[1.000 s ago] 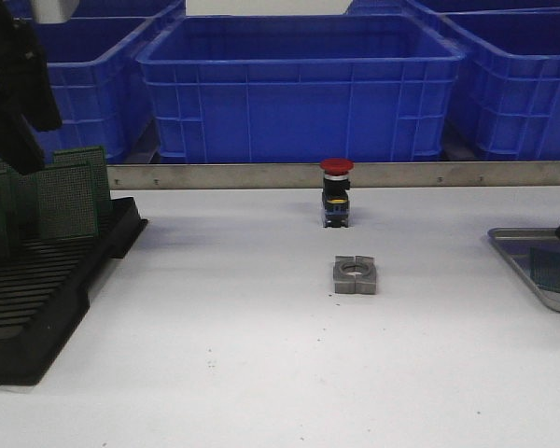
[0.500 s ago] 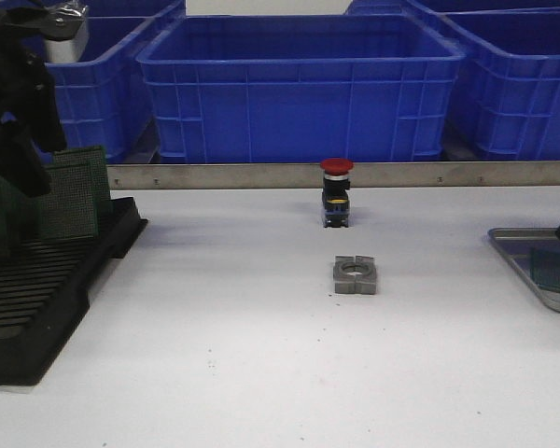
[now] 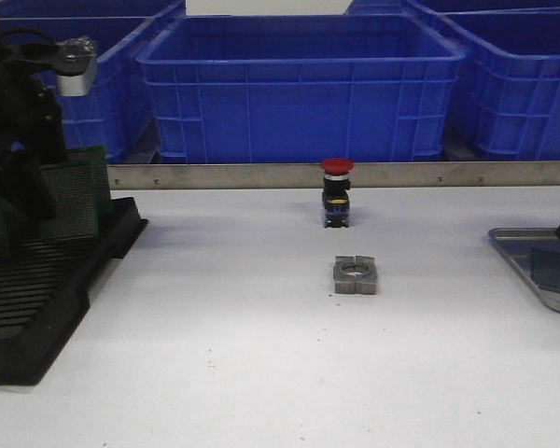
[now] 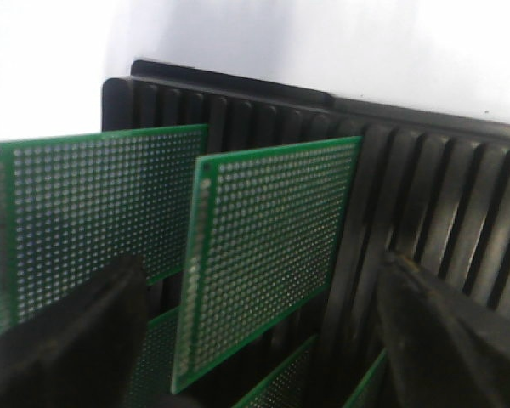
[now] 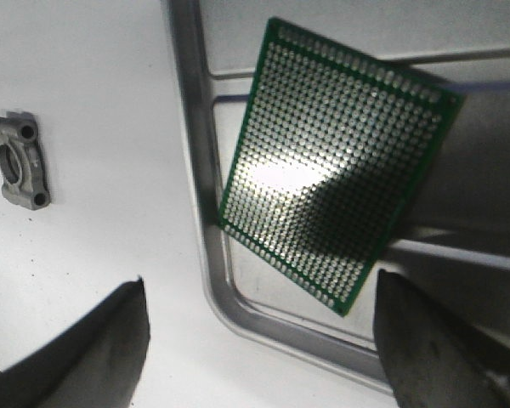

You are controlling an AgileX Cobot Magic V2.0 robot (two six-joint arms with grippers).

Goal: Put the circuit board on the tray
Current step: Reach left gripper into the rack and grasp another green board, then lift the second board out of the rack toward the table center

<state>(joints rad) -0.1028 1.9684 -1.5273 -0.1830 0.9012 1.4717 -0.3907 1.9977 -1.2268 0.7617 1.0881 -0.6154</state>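
Green perforated circuit boards stand upright in a black slotted rack at the left. My left gripper is open over that rack, its two fingers on either side of one standing circuit board without touching it. Another board stands behind it. The silver tray lies at the right edge of the table with one circuit board lying flat in it. My right gripper hangs open above the tray's rim, holding nothing.
A grey metal block with a round hole lies mid-table, also in the right wrist view. A red-capped push button stands behind it. Big blue bins line the back beyond a metal strip.
My left arm has come down over the rack, hiding more of the standing boards. The right arm, tray and mid-table objects have not moved.
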